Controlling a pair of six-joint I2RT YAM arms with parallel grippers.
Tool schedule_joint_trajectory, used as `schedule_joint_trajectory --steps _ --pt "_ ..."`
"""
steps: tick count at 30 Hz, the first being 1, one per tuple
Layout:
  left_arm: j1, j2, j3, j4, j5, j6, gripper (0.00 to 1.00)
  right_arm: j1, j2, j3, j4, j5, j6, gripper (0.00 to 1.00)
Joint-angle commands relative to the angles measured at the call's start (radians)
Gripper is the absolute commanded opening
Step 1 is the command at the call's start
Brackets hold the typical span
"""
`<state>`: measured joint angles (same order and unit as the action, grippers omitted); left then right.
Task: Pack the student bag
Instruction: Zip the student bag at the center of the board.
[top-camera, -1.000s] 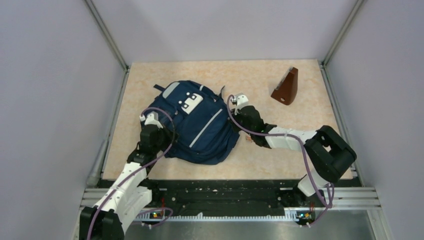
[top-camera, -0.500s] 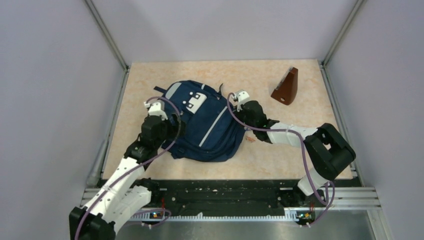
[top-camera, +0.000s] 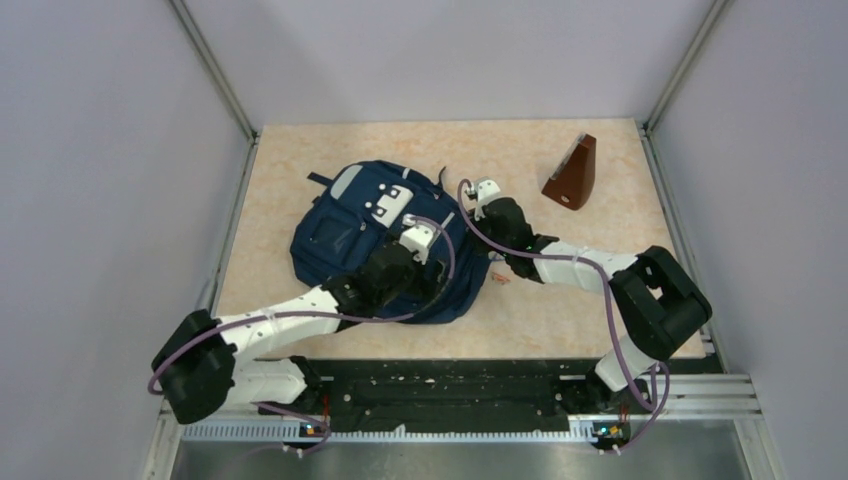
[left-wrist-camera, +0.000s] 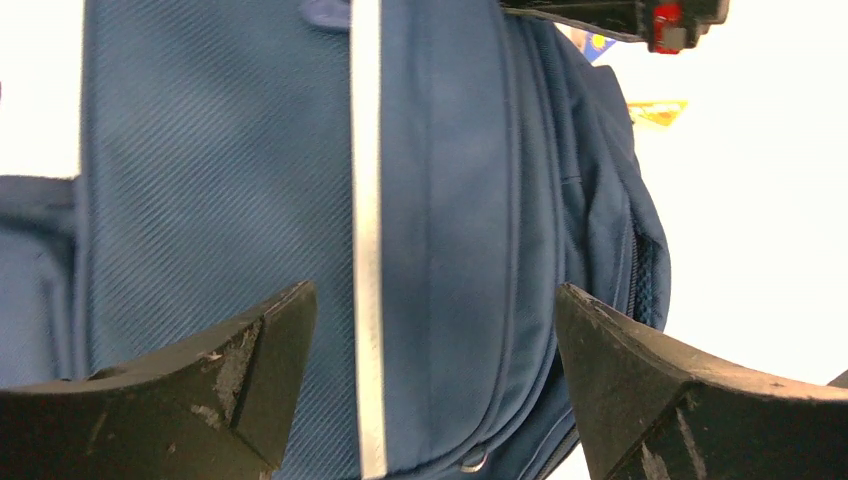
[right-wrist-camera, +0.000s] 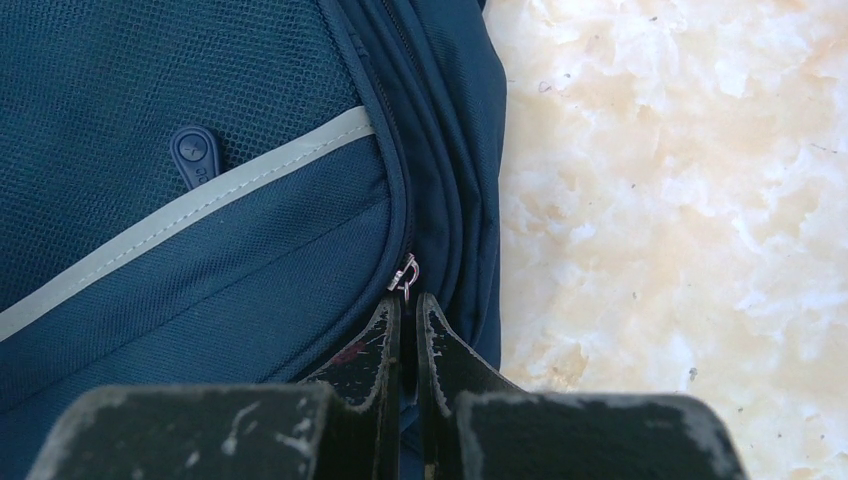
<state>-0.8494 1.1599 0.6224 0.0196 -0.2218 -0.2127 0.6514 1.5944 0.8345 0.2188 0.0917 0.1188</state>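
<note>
The student bag (top-camera: 340, 235), navy with grey stripes, lies flat on the table, front side up. My left gripper (top-camera: 432, 262) hovers over its lower right front, jaws wide open with only fabric and a grey stripe (left-wrist-camera: 366, 200) beneath them (left-wrist-camera: 432, 300). My right gripper (top-camera: 482, 252) points down at the bag's right edge. It is shut (right-wrist-camera: 408, 305) on a zipper pull, whose metal ring (right-wrist-camera: 404, 272) shows just beyond the fingertips. The zipper track runs up along the mesh side pocket (right-wrist-camera: 150, 120).
A brown wedge-shaped object (top-camera: 573, 175) stands at the back right. A small orange scrap (top-camera: 502, 279) lies on the table beside the bag's right edge. Metal frame rails (top-camera: 230, 230) border the tabletop on both sides.
My left gripper opened, letting go at the bag's left side, and swung right across the bag to its lower right front. The bag shifted slightly. My right gripper stayed shut.
</note>
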Motion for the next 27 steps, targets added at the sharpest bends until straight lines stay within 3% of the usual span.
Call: schedule_joint_trajectory --steps 1,6,13,19,22,25,27 --pt "-0.04 0.11 0.079 0.147 -0.042 0.095 0.93 -0.01 -0.031 0.044 -0.02 -0.018 0.026 0.0" --pt "-0.045 0.199 0.088 0.187 -0.055 0.095 0.93 -0.012 -0.032 0.052 -0.021 -0.038 0.042 0.0" --pt "-0.06 0.29 0.095 0.174 -0.18 0.11 0.91 -0.012 -0.027 0.054 -0.014 -0.048 0.045 0.0" --pt "-0.068 0.307 0.1 0.139 -0.248 0.089 0.51 -0.014 -0.038 0.054 -0.025 -0.048 0.032 0.0" --pt "-0.072 0.288 0.093 0.114 -0.264 0.088 0.25 -0.016 -0.048 0.051 -0.033 -0.039 0.029 0.0" --pt "-0.077 0.253 0.065 0.094 -0.257 0.084 0.06 -0.022 -0.054 0.049 -0.041 -0.024 0.022 0.0" --pt "-0.079 0.221 0.04 0.086 -0.252 0.078 0.0 -0.026 -0.053 0.052 -0.051 -0.014 0.006 0.0"
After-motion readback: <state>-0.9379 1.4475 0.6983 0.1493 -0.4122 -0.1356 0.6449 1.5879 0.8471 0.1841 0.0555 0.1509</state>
